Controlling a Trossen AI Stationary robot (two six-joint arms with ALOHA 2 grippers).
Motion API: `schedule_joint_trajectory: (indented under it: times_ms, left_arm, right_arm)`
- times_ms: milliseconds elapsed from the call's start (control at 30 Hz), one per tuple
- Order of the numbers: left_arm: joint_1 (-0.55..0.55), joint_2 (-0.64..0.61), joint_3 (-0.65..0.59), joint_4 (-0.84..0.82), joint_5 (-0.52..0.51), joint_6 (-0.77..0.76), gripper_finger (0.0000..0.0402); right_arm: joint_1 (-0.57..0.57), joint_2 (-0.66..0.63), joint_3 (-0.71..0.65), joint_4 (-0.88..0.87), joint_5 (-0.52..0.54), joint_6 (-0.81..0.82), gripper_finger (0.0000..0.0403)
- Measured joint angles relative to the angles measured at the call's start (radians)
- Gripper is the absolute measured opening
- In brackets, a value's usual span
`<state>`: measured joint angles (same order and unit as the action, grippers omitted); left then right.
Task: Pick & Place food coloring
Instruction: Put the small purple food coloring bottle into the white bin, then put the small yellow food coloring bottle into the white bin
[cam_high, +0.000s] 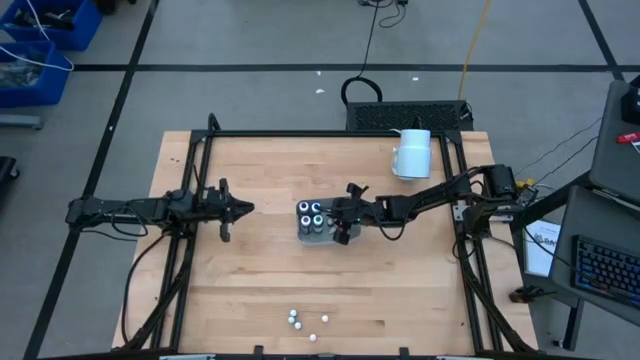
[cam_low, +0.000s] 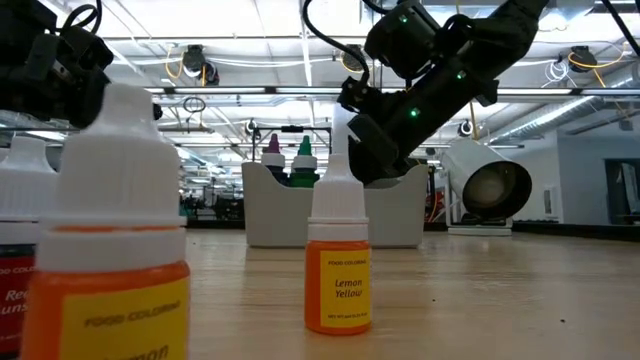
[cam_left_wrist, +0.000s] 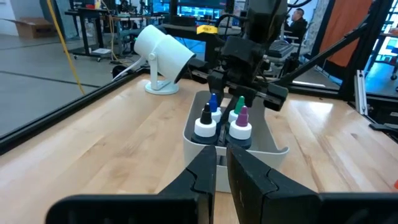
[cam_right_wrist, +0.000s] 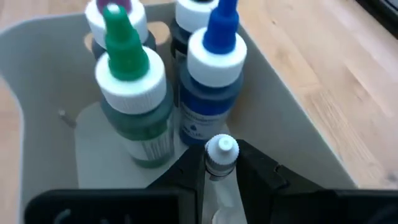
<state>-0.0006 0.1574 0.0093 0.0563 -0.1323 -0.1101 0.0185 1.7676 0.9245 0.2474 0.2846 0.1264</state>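
Right gripper over the right end of the pale grey tray at table centre, fingers pinched on a small whitish bottle. Bottle's white cap points up toward the wrist camera, long axis running across the fingers, bottom toward the tray floor; body hidden between the pads.

Four bottles stand upright in the tray, tips up: green-tipped bottle and blue-tipped bottle nearest the held one, purple-tipped bottle and black-tipped bottle on the far side. They sit two by two, close together, shoulders nearly touching. Green and blue ones stand directly in front of the held bottle; bare tray floor shows between them and the gripper.

Left gripper hovers well left of the tray, aimed at it, fingers narrow and close to parallel with only a thin slit between, nothing in them.

Loose bottles in a small cluster near the table's front edge, well apart from the tray. In the low view these stand upright, caps up: one labelled Lemon Yellow with orange body, another orange one right at the lens.

White mug-like cylinder on its stand at the back right of the table, open end tilted, clear of both arms.
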Motion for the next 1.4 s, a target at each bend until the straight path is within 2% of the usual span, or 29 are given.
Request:
schedule_joint_trajectory:
  times_ms: [567, 967, 1400]
  left_arm:
    - [0.000, 0.000, 0.001, 0.000, -0.002, 0.002, 0.0047]
    - [0.000, 0.000, 0.002, -0.002, -0.020, 0.003, 0.0047]
    - [0.000, 0.000, 0.003, -0.002, -0.026, 0.004, 0.0047]
  right_arm:
    - [-0.026, 0.000, 0.000, -0.035, 0.002, 0.011, 0.0059]
    - [-0.031, 0.073, 0.000, 0.047, -0.002, -0.014, 0.0060]
    - [-0.032, 0.073, 0.000, 0.041, 0.002, 0.008, 0.0118]
